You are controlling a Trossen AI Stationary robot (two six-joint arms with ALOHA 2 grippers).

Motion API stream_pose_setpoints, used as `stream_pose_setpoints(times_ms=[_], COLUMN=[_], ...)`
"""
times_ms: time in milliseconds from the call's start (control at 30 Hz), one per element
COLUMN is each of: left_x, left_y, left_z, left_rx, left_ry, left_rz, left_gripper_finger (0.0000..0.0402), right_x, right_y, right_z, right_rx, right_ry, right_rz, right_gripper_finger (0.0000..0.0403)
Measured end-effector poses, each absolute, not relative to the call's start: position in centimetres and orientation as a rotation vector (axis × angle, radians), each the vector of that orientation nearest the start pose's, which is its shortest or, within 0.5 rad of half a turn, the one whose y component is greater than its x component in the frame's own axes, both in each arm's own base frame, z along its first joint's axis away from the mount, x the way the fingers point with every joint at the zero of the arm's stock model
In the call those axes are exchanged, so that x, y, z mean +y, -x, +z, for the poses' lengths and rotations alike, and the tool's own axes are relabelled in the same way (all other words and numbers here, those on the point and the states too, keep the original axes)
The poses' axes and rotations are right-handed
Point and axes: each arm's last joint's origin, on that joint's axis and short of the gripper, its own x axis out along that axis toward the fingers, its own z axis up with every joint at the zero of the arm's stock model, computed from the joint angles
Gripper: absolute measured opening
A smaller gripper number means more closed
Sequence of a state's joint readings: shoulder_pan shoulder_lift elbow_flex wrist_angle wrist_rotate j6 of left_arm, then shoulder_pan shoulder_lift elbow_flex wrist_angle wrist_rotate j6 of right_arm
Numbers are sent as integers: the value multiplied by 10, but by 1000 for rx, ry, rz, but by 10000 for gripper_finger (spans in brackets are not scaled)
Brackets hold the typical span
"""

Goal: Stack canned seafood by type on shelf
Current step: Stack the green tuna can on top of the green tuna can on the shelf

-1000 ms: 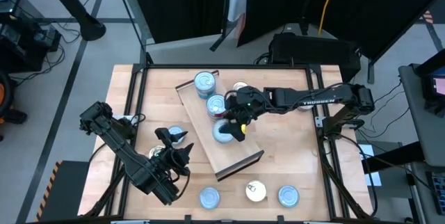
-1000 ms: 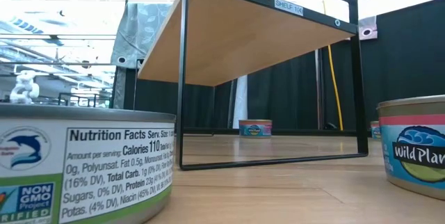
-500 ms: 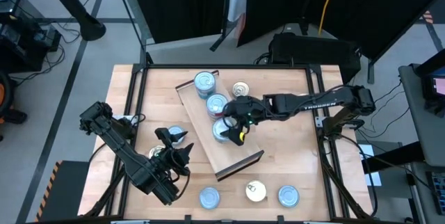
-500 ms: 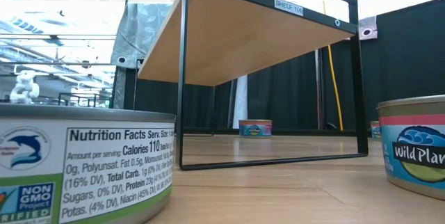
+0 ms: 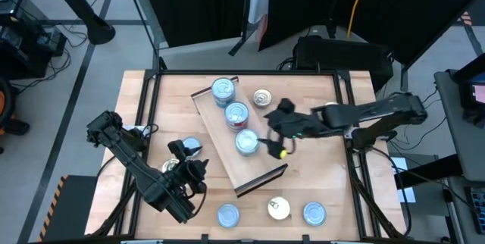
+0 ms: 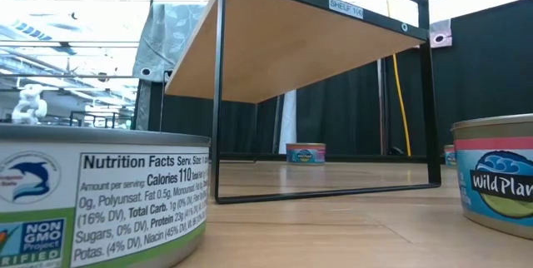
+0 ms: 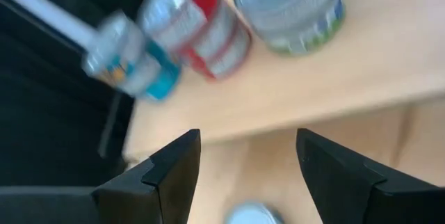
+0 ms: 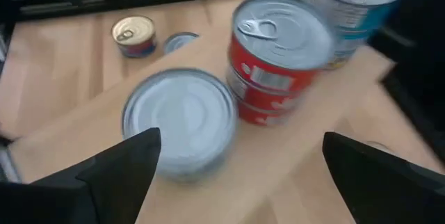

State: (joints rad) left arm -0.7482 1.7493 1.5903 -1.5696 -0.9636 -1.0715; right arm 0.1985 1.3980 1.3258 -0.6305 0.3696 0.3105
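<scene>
Shelf [image 5: 256, 170] edge (near end) bare.

Wooden tabletop [image 5: 318, 176]; black curtain [image 5: 204, 5] behind; yellow cable [image 5: 355, 5]; grey floor [image 5: 76, 70].

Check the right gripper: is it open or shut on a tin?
Open. In the right wrist view the right gripper has its fingers spread wide with nothing between them; the nearest tin sits free on the shelf.

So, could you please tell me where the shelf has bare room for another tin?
The shelf is bare at its near end, between the last tin and the dark lip. The far end is crowded with the three tin stacks in a row. The right tool hovers open at the free patch's edge.
</scene>
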Motion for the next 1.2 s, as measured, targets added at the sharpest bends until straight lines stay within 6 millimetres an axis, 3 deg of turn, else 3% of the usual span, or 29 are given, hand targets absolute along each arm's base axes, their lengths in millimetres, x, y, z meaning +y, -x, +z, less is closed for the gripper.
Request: stream_pose_setpoints(times_ms=[233,333,467,667,833,1033,1200], left_x=[-191,-189,-178,-137,-97,-65,-46], left_y=[-230,-230,-234,-243,-242,-222,-196], left_z=[277,267,258,254,253,227,204], left_rx=[977,1031,1123,1287,1409,1429,1377], left_ry=[-162,-118,-136,-248,-153,56,158], left_rz=[716,726,735,703,581,347,362], left_gripper_finger=[237,229,187,89,11,8,8], right_x=[73,86,92,93,96,101,102], right_y=[-239,-224,-211,-198,-195,-193,-193], right_z=[368,355,334,319,321,322,322], right_rx=[614,610,600,584,549,540,543], right_ry=[-68,-15,6,-29,-50,-49,-27], right_rz=[-252,-283,-333,-369,-360,-334,-322], right_gripper_finger=[391,391,383,375,375,375,375])
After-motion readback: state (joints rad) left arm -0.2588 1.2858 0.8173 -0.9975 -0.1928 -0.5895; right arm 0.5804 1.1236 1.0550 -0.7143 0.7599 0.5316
